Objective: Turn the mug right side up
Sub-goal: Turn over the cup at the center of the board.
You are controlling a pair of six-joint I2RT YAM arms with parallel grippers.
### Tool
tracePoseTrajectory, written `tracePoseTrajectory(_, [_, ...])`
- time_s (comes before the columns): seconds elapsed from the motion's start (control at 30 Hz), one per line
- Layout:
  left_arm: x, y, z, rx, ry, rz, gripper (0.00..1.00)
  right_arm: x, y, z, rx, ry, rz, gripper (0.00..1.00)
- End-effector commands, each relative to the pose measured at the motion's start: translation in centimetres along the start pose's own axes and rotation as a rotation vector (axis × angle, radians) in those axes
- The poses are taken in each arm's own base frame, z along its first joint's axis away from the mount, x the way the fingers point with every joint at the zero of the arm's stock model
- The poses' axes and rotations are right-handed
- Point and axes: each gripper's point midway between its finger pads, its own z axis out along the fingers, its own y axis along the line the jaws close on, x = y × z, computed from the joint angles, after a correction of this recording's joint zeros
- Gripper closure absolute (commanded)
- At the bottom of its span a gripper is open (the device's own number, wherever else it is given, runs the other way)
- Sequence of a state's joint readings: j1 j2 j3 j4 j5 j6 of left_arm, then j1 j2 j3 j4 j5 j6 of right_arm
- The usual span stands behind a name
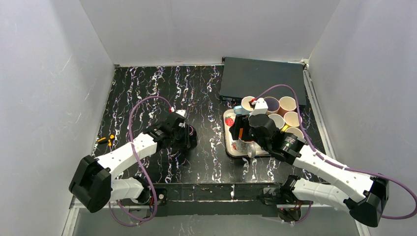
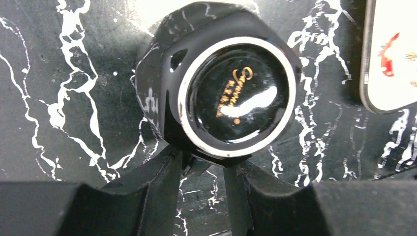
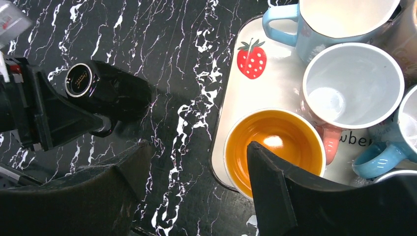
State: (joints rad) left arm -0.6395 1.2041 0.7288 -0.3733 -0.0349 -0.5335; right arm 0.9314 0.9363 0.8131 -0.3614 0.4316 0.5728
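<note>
The black mug (image 2: 231, 93) sits on the table (image 3: 187, 49) to the left of the tray (image 3: 246, 96), separated from the tray's left edge by a strip of bare marbled surface. The mug is not upright: its base, a glossy disc with a pale ring and gold lettering, faces the left wrist camera, and its body points away toward the tray. Whether the mug rests on the table or is raised off it cannot be determined. The left gripper (image 2: 199, 164) is on the side of the mug away from the tray. Its fingers (image 2: 157, 182) are drawn close together, with only a narrow gap between them, and they are closing on the mug's handle just below the base ring. The right gripper (image 3: 196, 147) is above the tray's near-left corner with its jaws spread wide and holds nothing. One of its fingers is over the table just left of the tray edge. The other crosses over the rim of the orange-lined mug (image 3: 268, 140), which stands upright at that corner; contact with that mug cannot be confirmed. A strawberry print (image 3: 252, 59) marks the tray surface further along its left edge.
</note>
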Motion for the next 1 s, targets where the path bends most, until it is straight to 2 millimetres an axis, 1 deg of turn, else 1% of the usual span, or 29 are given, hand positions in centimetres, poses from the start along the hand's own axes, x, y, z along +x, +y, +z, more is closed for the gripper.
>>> tracePoseTrajectory(0.0, [-0.2,1.6,0.1,-0.112,-0.011,0.052,0.66,-1.5,0.3,-0.2,-0.004,-0.056,0.021,0.22])
tracePoseTrajectory(0.1, [-0.3,1.6,0.3,-0.134,-0.014,0.072,0.63,-1.5,0.2,-0.3,-0.002,-0.058,0.023,0.22])
tracePoseTrajectory(0.17, [-0.5,1.7,0.4,-0.146,-0.018,0.084,0.63,-1.5,0.2,-0.3,-0.002,-0.059,0.023,0.22])
tracePoseTrajectory(0.27, [-0.7,1.6,0.3,-0.152,-0.032,0.101,0.74,-1.5,0.1,-0.3,0.002,-0.06,0.024,0.22])
tracePoseTrajectory(0.3, [-1.0,1.4,0.2,-0.149,-0.042,0.104,0.8,-1.5,0.1,-0.4,0.001,-0.06,0.026,0.22])
tracePoseTrajectory(0.33, [-1.2,1.3,0.0,-0.143,-0.053,0.107,0.87,-1.5,0.1,-0.4,0.001,-0.061,0.027,0.22])
tracePoseTrajectory(0.37, [-1.4,1.2,-0.1,-0.137,-0.065,0.107,0.91,-1.6,0.1,-0.4,0.001,-0.062,0.028,0.22])
tracePoseTrajectory(0.4, [-1.8,0.9,-0.3,-0.126,-0.079,0.109,0.98,-1.5,0.1,-0.4,0.002,-0.061,0.027,0.22])
tracePoseTrajectory(0.43, [-2.1,0.7,-0.5,-0.115,-0.093,0.108,1.0,-1.6,0.1,-0.4,0.002,-0.064,0.029,0.22])
tracePoseTrajectory(0.53, [-3.4,-0.6,-1.5,-0.056,-0.139,0.109,1.0,-1.8,0.2,-0.5,-0.003,-0.07,0.033,0.21])
tracePoseTrajectory(0.63, [-5.5,-1.9,-2.9,-0.019,-0.2,0.105,1.0,-2.5,0.7,-0.8,-0.032,-0.094,0.046,0.19])
tracePoseTrajectory(0.77, [-9.2,-3.9,-5.4,0.012,-0.278,0.111,1.0,-3.6,2.0,-1.1,-0.102,-0.148,0.09,0.14])
tracePoseTrajectory(0.87, [-12.4,-6.3,-7.7,0.086,-0.347,0.116,1.0,-4.7,3.8,-1.3,-0.198,-0.193,0.156,0.12])
tracePoseTrajectory(0.97, [-15.7,-9.8,-11.4,0.223,-0.432,0.105,1.0,-6.4,6.0,-2.1,-0.323,-0.264,0.249,0.12])
